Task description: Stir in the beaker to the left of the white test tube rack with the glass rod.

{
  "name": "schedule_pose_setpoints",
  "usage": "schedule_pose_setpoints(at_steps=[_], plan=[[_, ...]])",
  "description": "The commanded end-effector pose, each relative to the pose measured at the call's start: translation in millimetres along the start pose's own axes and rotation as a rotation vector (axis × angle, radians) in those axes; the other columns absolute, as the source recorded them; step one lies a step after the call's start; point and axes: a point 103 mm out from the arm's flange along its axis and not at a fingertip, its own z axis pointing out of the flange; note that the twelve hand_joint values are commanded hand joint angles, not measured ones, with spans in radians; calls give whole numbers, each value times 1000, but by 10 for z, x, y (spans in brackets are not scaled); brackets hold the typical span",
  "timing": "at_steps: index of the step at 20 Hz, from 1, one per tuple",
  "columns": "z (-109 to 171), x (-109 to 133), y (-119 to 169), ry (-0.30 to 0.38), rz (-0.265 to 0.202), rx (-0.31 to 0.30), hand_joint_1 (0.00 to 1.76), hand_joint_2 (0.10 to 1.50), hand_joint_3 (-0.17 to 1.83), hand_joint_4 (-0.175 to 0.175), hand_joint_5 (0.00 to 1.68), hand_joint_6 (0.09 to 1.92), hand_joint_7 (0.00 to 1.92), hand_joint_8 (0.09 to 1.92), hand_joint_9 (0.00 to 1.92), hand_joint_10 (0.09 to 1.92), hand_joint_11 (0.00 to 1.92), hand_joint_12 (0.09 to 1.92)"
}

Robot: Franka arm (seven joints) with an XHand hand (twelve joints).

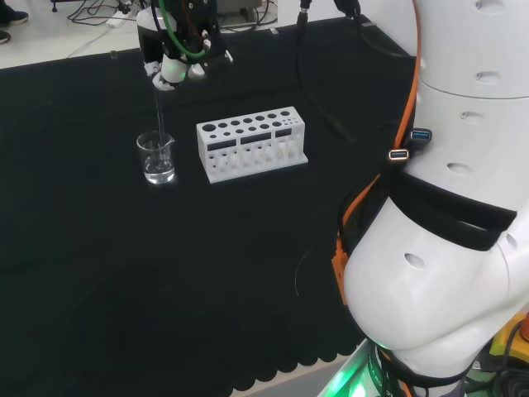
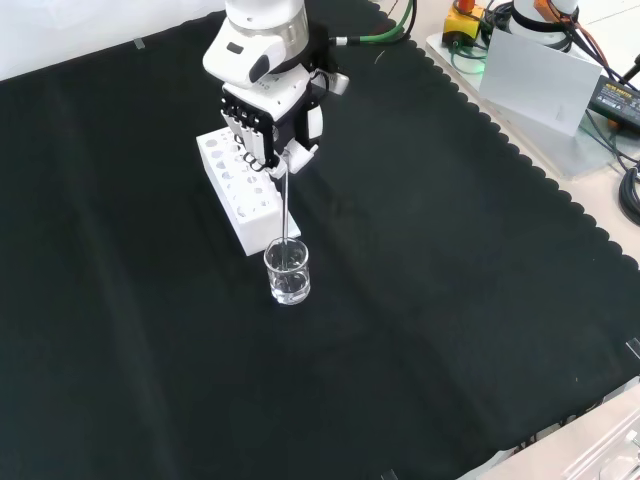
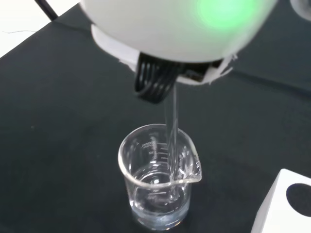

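A small clear glass beaker (image 1: 156, 158) with a little clear liquid stands on the black cloth, left of the white test tube rack (image 1: 251, 142) in the head view. The hand (image 1: 176, 59) hovers above the beaker, fingers curled round the top of a thin glass rod (image 1: 159, 107). The rod hangs straight down, its lower end inside the beaker. In the front view the hand (image 2: 272, 125) is above the rack (image 2: 240, 183), with the rod (image 2: 287, 205) reaching into the beaker (image 2: 287, 272). In the wrist view the rod (image 3: 171, 141) dips into the liquid of the beaker (image 3: 159, 177).
Black cables (image 1: 318, 91) trail over the cloth behind the rack in the head view. The arm's white links (image 1: 446, 207) stand at that view's right. A grey panel and devices (image 2: 545, 70) sit off the cloth's scalloped edge in the front view.
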Motion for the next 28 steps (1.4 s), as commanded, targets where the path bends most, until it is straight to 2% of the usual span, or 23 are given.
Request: schedule_pose_setpoints(at_steps=[1, 7, 11, 15, 23, 28], plan=[[55, 413, -101, -42, 24, 33, 1337, 431, 965, -175, 1406, 558, 1475, 499, 1897, 221, 1688, 835], [82, 523, 108, -7, -2, 16, 1337, 430, 966, -175, 1405, 560, 1474, 501, 1897, 222, 1687, 836], [54, 454, 177, -13, -4, 20, 1337, 430, 966, -175, 1405, 561, 1474, 503, 1897, 222, 1688, 836], [-18, 288, 282, -21, 0, 25, 1337, 430, 967, -175, 1405, 562, 1474, 504, 1896, 222, 1687, 836], [-100, 61, 132, -42, 22, 26, 1337, 431, 966, -175, 1403, 564, 1472, 506, 1896, 223, 1687, 837], [-103, 62, -58, -51, 43, 29, 1337, 431, 966, -175, 1402, 565, 1471, 508, 1895, 223, 1687, 837]])
